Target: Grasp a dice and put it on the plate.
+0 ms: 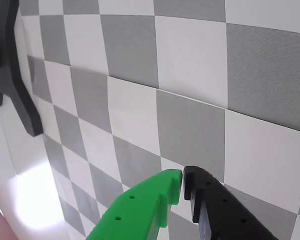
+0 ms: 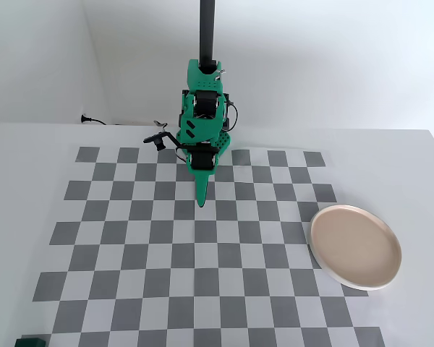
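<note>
Gripper (image 1: 182,186): one, green and black fingers pressed together at the tips, holding nothing, poised over the checkered mat (image 2: 130,238). Dice (image 2: 30,341): one dark green cube, at the mat's near-left corner in the fixed view, well apart from the gripper. Plate (image 2: 356,247): one, beige-pink, overlapping the mat's right edge, bare.
</note>
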### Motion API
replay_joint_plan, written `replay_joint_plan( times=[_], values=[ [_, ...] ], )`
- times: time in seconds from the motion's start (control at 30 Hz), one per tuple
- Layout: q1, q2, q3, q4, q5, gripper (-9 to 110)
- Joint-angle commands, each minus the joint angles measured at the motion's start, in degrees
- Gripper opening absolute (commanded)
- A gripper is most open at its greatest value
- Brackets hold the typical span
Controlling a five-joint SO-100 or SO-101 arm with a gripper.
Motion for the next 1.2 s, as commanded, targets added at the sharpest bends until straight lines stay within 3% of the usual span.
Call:
replay_joint_plan(
  times=[0.0, 0.23, 0.67, 1.17],
  values=[
    [-1.14, 1.05, -0.79, -1.32, 1.14, -4],
    [-0.26, 1.05, -0.79, -0.26, -12.57, -4],
    [-1.14, 0.18, -15.47, 2.64, -8.09, -4],
    [2.9, -28.3, -33.93, -11.25, -16.79, -4]
  ],
)
